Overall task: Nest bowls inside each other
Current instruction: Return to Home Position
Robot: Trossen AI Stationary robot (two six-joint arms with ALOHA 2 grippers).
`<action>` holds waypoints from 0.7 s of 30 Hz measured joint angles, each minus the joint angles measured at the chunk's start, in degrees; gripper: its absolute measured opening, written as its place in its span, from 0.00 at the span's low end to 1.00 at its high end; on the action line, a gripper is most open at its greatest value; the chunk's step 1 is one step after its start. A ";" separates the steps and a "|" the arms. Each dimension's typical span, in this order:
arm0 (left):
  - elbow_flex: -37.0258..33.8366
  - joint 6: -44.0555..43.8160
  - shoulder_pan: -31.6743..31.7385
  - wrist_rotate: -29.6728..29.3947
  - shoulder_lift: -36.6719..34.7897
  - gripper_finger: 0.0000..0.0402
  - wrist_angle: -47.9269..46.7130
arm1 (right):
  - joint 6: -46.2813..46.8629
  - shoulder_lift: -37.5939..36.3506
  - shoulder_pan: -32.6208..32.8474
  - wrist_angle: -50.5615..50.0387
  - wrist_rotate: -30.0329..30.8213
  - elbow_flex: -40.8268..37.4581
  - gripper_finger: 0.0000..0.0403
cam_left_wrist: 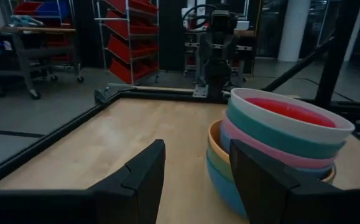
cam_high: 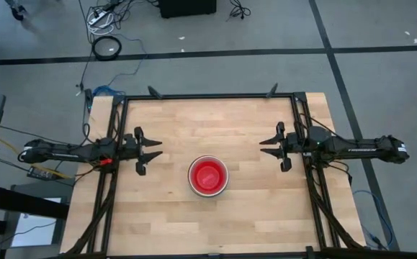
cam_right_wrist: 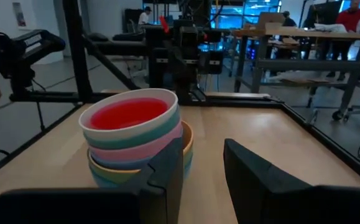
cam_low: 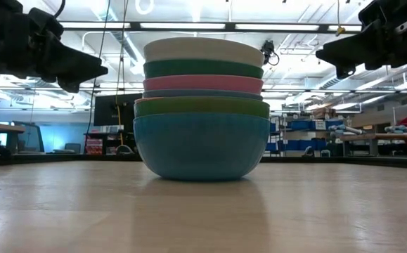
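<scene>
Several bowls stand nested in one stack [cam_high: 208, 176] in the middle of the wooden table. The stack [cam_low: 202, 105] rests on the base of its bottom blue bowl; above that show green, orange, blue, pink and teal rims, then a white bowl [cam_left_wrist: 291, 118] with a red bowl inside [cam_right_wrist: 129, 114]. My left gripper [cam_high: 158, 149] [cam_left_wrist: 195, 186] hovers open at the table's left, pointing level at the stack from well short of it. My right gripper [cam_high: 262, 147] [cam_right_wrist: 204, 186] hovers open at the table's right, facing the stack from the other side. Nothing is between either pair of fingers.
A black frame rail [cam_high: 208, 96] runs along the far edge, and rails run down both sides under the arms. Bare wood lies all round the stack. Beyond the table are shelves, carts and benches, with people far off [cam_right_wrist: 354, 12].
</scene>
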 joint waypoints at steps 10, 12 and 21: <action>0.00 -0.07 0.00 -0.12 0.02 0.47 -1.90 | -2.55 0.00 0.00 -1.16 0.22 0.00 0.26; 0.00 0.00 0.00 -0.12 0.00 0.47 -1.26 | -2.56 0.00 0.00 -1.82 0.20 0.00 0.26; -0.02 -0.03 0.00 1.42 0.02 0.47 -1.83 | -2.72 0.00 0.04 -2.55 -1.69 0.00 0.26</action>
